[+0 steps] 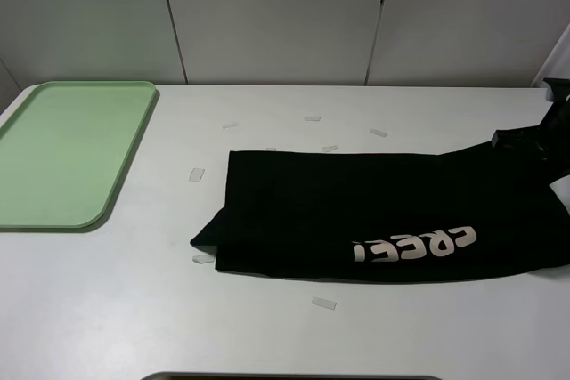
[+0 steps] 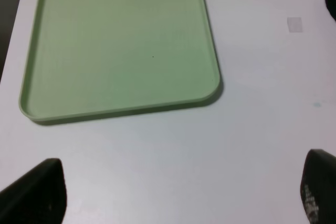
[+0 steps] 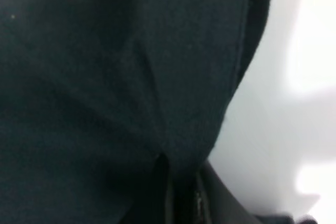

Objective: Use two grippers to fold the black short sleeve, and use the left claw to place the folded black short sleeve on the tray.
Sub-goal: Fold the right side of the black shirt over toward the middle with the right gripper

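While the right gripper (image 3: 181, 192) pinches the shirt (image 1: 374, 215), the left claw (image 2: 176, 195) hangs empty by the tray (image 1: 71, 149).

Folding looks to be the step in hand: the shirt lies on the table (image 1: 267, 335) as a long dark band, its right end lifted, right of the middle and well apart from the tray. The right gripper's jaws are closed on bunched cloth at the shirt's right end, creases running into the grip. The left claw stands wide over bare table near a tray corner, touching nothing. Next, the right gripper probably has to carry its end across toward the other, layers kept even, while the left claw comes over to pin or grip the opposite side.
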`<state>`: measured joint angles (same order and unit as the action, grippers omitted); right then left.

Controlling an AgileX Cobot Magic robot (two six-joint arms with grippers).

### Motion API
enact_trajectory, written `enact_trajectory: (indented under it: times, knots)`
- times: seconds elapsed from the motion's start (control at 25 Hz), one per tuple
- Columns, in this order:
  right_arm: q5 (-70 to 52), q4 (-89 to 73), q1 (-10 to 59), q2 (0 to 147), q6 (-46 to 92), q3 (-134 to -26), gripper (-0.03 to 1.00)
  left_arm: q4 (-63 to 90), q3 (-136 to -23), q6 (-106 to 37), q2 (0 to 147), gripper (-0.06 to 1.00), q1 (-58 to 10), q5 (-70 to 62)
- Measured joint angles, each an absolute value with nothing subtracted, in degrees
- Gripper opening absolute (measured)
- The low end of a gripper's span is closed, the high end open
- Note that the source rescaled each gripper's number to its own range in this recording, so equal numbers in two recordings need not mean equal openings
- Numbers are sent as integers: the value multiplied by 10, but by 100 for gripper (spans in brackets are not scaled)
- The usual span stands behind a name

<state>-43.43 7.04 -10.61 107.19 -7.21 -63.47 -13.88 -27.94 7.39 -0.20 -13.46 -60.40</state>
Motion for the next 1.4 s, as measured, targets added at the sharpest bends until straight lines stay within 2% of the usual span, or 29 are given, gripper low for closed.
enact_trajectory:
  times: [0.36, 0.84, 1.16, 1.4]
  knots:
    - [-528, 94, -59, 1048, -81, -723, 0, -139, -279, 74, -2, 87, -135, -604]
    - [-605, 56, 31, 1046, -132, -732, 0, -139, -279, 74, -2, 87, -135, -604]
    - [-605, -35, 95, 1046, -141, -732, 0, -139, -279, 74, -2, 87, -135, -604]
    - [-559, -88, 147, 1046, -141, -732, 0, -139, -279, 74, -2, 87, -135, -604]
